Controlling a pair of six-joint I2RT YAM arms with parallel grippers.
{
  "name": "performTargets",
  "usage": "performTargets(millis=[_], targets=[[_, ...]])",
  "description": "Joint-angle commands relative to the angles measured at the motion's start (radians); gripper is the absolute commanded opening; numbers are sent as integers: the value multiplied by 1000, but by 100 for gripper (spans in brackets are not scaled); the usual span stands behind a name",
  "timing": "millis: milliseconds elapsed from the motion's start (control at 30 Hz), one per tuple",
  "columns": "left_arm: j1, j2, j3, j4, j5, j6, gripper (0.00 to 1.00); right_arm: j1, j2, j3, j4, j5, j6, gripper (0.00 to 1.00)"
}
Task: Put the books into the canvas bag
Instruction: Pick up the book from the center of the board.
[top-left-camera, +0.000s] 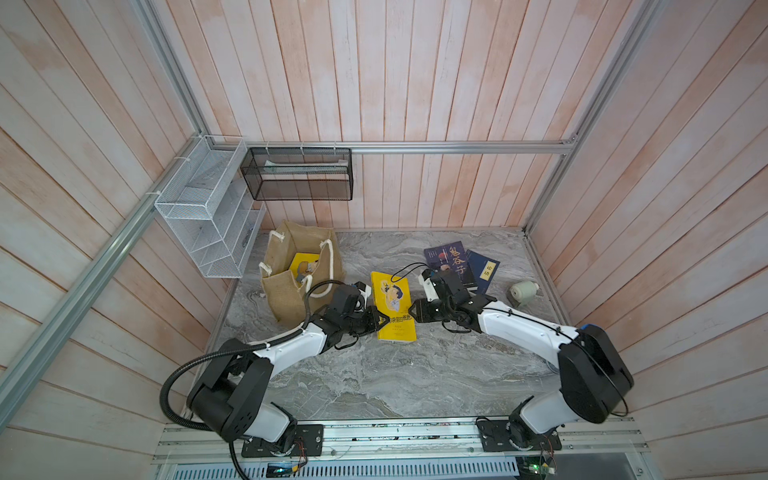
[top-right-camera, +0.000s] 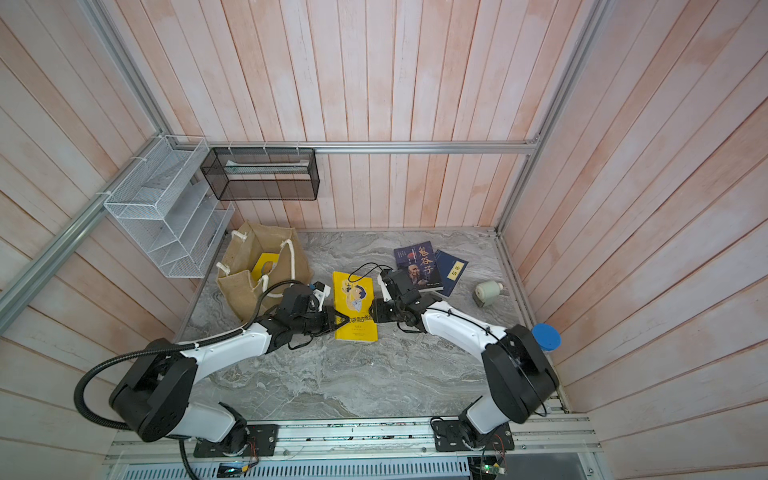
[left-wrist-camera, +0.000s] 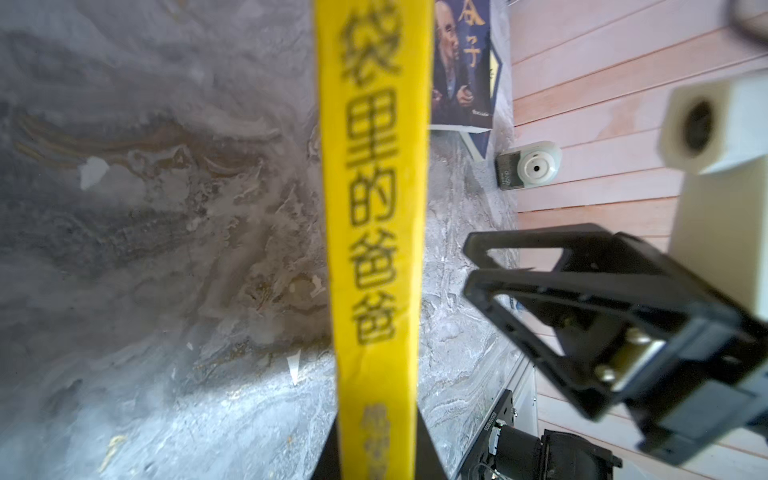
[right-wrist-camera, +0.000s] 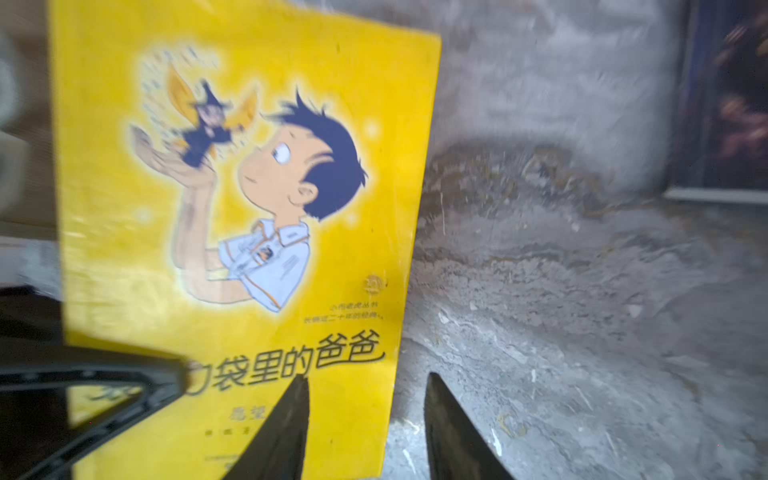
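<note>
Left gripper (top-left-camera: 385, 321) is clamped on the yellow book's (top-left-camera: 392, 299) left edge, mid-table. The left wrist view shows the right gripper (left-wrist-camera: 471, 264) parted and clear of it. Both top views show the canvas bag (top-left-camera: 286, 301) holding 1 yellow paperback (top-left-camera: 302, 266). Farther back lie a portrait book (top-left-camera: 451, 262) and a navy book (top-left-camera: 484, 270).

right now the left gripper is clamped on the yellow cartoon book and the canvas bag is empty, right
Not quite: the canvas bag isn't empty; a top view shows a yellow paperback inside it. The left gripper is clamped on the yellow cartoon book.
</note>
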Motion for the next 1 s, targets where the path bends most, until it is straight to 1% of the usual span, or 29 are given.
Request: performTargets(millis=[0, 100, 200, 300, 367, 500, 600, 667, 800, 967], targets=[[24, -112, 25, -5, -8, 145, 0, -2, -131, -30, 59, 14, -10, 55], [47, -204, 19, -11, 26, 204, 0, -5, -239, -85, 163, -33, 11, 60], [64, -289, 19, -1, 85, 269, 0, -3, -311, -116, 231, -78, 33, 66], [78, -354, 20, 23, 168, 321, 0, -4, -338, -117, 267, -134, 43, 70], [86, -379, 21, 53, 233, 325, 0, -4, -337, -103, 274, -166, 49, 72], [90, -383, 30, 157, 361, 264, 0, -21, -328, -74, 321, -270, 85, 73], [93, -374, 24, 254, 427, 197, 0, -48, -335, -72, 361, -307, 123, 73], [96, -370, 21, 300, 450, 164, 0, -73, -346, -90, 397, -345, 148, 73], [103, -363, 16, 374, 488, 115, 0, -131, -362, -161, 529, -475, 236, 73], [110, -346, 17, 395, 496, 90, 0, -141, -360, -213, 735, -620, 328, 72]])
